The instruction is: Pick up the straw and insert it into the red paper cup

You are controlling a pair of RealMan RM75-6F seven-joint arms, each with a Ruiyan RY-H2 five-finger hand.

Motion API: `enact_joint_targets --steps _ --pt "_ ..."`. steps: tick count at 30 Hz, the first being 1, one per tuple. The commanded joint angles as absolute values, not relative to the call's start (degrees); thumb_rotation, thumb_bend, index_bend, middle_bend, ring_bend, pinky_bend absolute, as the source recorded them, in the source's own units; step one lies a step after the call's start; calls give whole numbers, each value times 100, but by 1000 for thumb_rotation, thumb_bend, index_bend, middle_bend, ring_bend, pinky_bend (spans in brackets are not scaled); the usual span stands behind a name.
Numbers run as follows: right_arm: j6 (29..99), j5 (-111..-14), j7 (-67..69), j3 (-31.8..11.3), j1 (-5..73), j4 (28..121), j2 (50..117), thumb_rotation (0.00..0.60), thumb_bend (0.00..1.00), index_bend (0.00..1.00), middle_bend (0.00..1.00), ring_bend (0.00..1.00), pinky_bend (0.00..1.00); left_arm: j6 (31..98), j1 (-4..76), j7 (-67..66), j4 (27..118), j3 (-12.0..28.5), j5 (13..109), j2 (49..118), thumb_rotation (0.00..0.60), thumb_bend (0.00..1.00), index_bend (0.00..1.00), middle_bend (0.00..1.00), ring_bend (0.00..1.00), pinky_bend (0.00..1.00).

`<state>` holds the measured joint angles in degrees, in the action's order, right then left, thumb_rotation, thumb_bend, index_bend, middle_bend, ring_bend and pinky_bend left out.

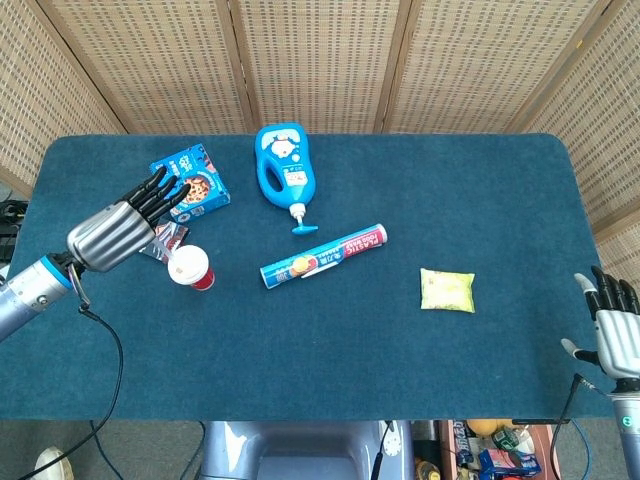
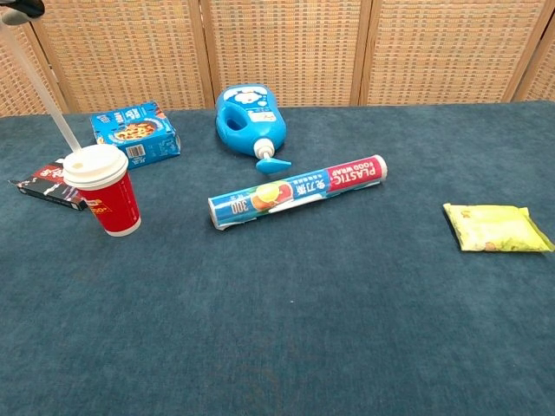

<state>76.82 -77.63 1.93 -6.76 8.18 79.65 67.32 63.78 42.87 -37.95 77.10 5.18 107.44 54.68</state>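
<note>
Translucent white plastic straw (image 2: 45, 87) is off the table, held by left hand (image 1: 118, 226); its lower tip is at the lid of the red paper cup with white lid (image 2: 102, 189); whether it has entered, cannot tell; seating and release remain; right hand (image 1: 612, 330) idle, fingers apart, empty.

Blue box (image 1: 190, 182) and black packet (image 2: 48, 184) crowd the red paper cup (image 2: 104, 190); open cloth rightward.
</note>
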Motion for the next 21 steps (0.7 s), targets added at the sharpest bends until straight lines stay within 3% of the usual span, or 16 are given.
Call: enact_joint_targets --steps 1,21 --pt "7664 -7750 200 -684 826 7950 6736 600 0 0 0 0 0 6383 4287 -3804 7725 514 10733 5477 600 366 633 0 0 0" --pt "7613 -7739 220 -678 841 7912 6743 600 0 0 0 0 0 6555 4181 -3736 7655 465 10652 5428 600 366 633 0 0 0"
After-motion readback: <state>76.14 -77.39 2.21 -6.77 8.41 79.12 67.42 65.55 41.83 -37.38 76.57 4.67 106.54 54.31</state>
